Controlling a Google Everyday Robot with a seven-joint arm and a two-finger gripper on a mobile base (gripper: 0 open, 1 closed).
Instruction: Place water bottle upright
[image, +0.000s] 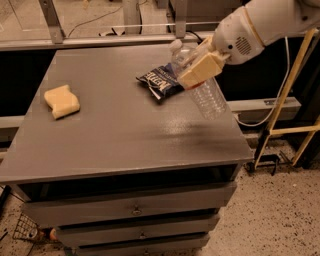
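The water bottle (206, 95) is a clear ribbed plastic bottle with a white cap at its upper left end. It is held tilted in the air above the right part of the grey table (115, 130), base pointing down and right. My gripper (199, 70) comes in from the upper right on a white arm and is shut on the bottle near its shoulder, with tan finger pads (200, 70) across it. The label band is hidden by the pads.
A dark blue chip bag (160, 81) lies on the table just left of the bottle. A yellow sponge (61, 101) lies at the table's left side. Drawers are below the tabletop. A yellow frame (300, 85) stands to the right.
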